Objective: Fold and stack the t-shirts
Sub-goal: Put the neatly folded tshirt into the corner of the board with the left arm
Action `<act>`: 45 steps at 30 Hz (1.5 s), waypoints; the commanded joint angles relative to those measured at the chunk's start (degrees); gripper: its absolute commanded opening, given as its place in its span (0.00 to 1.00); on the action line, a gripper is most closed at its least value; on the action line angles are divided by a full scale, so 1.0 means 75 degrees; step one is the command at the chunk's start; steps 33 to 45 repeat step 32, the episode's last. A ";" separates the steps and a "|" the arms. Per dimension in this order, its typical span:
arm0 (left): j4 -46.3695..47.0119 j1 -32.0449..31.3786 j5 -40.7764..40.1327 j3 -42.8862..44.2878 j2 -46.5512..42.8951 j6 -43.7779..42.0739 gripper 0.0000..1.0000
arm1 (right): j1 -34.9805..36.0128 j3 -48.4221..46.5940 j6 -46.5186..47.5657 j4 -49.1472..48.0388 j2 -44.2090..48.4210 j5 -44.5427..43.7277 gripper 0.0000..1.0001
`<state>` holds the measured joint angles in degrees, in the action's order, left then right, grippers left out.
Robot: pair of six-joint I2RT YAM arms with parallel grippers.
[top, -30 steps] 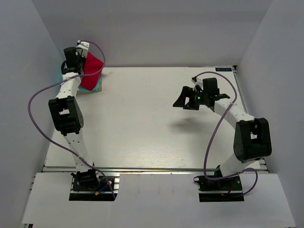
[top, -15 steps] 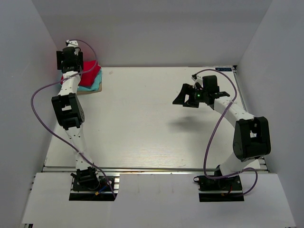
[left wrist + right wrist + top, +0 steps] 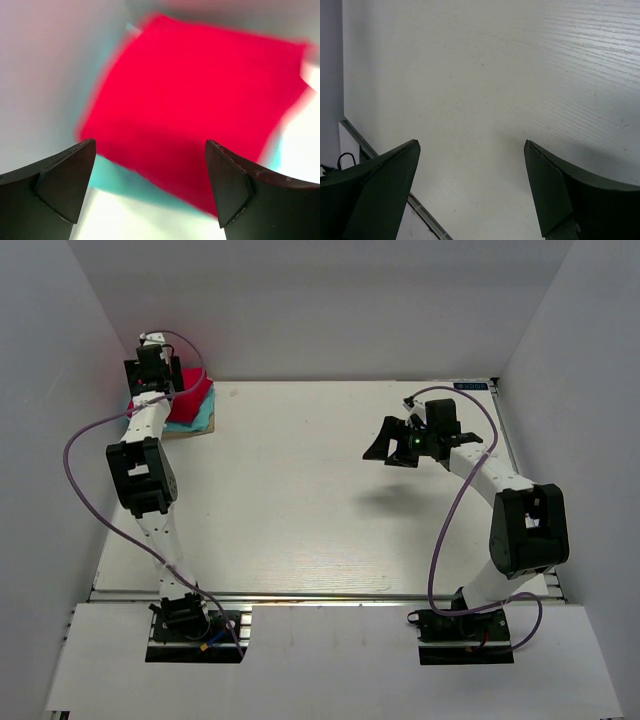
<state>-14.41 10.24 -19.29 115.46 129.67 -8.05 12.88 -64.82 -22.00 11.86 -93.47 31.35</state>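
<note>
Red t-shirt (image 3: 195,100) lies folded on teal t-shirt (image 3: 117,179), just ahead of left gripper (image 3: 150,150); fingers apart, nothing held. Wrist view blurred. Top view only: stack at table (image 3: 300,490) far-left corner. Right gripper (image 3: 472,145) spread wide, empty, well apart from stack.
</note>
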 commanded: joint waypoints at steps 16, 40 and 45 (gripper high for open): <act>-0.0316 -0.4644 0.1623 -0.6251 -0.5614 0.3276 1.00 | 0.0016 0.3215 -0.0008 -0.1193 0.3403 -0.2117 0.90; -0.0435 -0.6908 0.1059 -0.7226 -0.6565 0.3442 1.00 | 0.0005 0.4703 0.0027 -0.1381 0.5091 -0.2294 0.90; -0.0435 -0.6908 0.1059 -0.7226 -0.6565 0.3442 1.00 | 0.0005 0.4703 0.0027 -0.1381 0.5091 -0.2294 0.90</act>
